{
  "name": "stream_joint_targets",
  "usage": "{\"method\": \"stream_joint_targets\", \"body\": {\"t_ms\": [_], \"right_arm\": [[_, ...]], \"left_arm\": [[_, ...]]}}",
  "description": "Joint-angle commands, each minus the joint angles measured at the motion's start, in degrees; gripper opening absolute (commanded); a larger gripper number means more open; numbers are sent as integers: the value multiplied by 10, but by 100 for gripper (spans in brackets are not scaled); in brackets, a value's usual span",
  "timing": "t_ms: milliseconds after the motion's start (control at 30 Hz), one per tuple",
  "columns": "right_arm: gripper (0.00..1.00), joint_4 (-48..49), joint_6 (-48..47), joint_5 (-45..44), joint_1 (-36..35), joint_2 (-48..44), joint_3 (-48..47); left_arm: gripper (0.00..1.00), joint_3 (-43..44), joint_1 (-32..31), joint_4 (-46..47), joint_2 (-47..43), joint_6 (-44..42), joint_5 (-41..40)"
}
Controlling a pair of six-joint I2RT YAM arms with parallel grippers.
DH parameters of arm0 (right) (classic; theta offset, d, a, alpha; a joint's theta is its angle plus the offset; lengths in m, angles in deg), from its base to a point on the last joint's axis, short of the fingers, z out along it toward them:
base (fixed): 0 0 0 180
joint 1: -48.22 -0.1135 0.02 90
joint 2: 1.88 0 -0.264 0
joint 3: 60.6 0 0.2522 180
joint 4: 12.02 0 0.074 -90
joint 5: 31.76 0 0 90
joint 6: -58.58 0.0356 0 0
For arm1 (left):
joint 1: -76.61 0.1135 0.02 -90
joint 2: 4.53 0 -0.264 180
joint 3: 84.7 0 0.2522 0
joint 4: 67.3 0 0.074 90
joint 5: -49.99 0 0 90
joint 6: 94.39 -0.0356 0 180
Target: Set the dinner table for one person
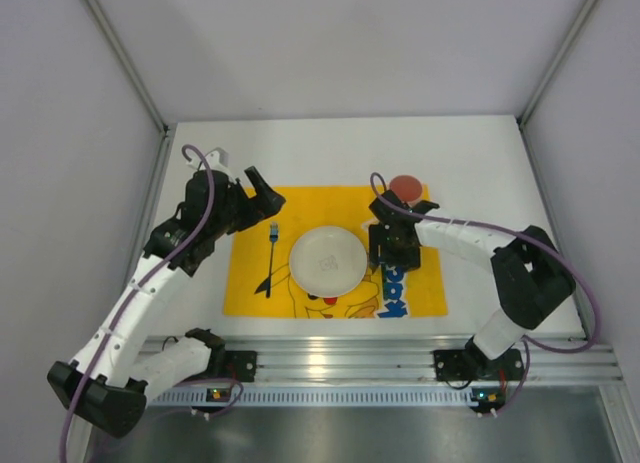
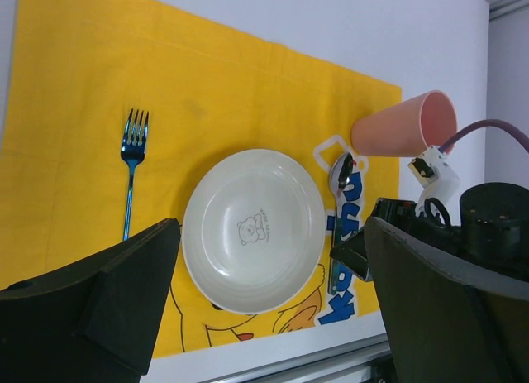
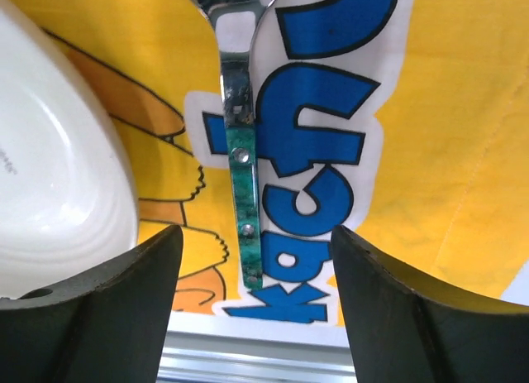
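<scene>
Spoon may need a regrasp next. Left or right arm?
Right. The right claw hangs open directly over the spoon, one finger on each side of the handle. The left claw sits open near the mat's far left corner, with the fork and plate between it and the spoon.

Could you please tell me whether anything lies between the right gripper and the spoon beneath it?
Nothing visible does: the spoon lies uncovered on the placemat below the open right gripper, and the plate sits apart to one side.
</scene>
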Motion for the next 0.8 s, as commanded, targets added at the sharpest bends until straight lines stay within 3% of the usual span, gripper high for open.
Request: {"method": "stream_joint_targets", "body": {"t_ms": [0,133,300,433,467,567,633,767], "right_arm": [[72,-26,-20,-22,-21,-55,-49],[77,-14,-70,0,-65,-131,-80],[84,70,-138,40,-143,-259,-78],[91,115,-130,2,-186,-392,-43],[93,115,-124,-7,-186,-409,-26],[100,108,-107,-39,-186,-479,26],[100,99,-96,-60,-186,-534,71],[100,74,-94,-64,-186,-614,114]], "left_arm": [[98,-3,1,6,-12,-3,-19],[98,23,1,4,-6,-27,-48],[99,82,1,5,23,-93,-129],[99,55,1,74,48,-173,-224],[99,15,4,96,52,-179,-259],[98,-100,45,240,66,-226,-220],[97,-160,66,375,73,-247,-202],[96,-290,115,554,118,-307,-216]]}}
